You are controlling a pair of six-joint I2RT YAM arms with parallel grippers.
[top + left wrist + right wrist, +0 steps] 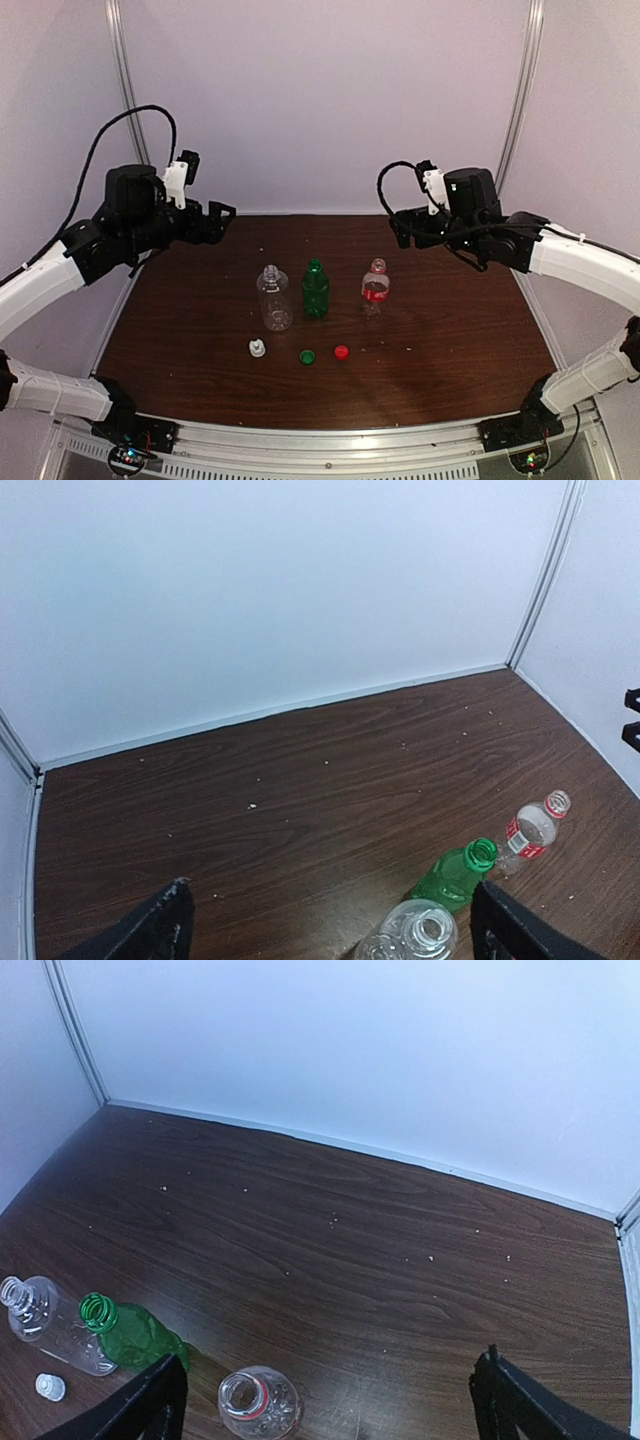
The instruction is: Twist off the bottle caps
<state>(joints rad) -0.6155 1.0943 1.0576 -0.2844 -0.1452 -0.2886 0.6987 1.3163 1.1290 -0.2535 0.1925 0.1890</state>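
Three uncapped bottles stand upright in a row mid-table: a wider clear bottle (273,297), a green bottle (315,289) and a clear bottle with a red label (375,288). In front of them lie a white cap (257,348), a green cap (307,356) and a red cap (341,352). My left gripper (218,222) is open and empty, raised above the table's back left. My right gripper (400,228) is open and empty, raised at the back right. The left wrist view shows the three open necks, with the green bottle (455,874) in the middle. The right wrist view shows the red-label bottle (258,1403) and the white cap (50,1387).
The dark wooden table (450,330) is enclosed by white walls at the back and sides. A metal rail (330,440) with the arm bases runs along the near edge. Small crumbs dot the tabletop.
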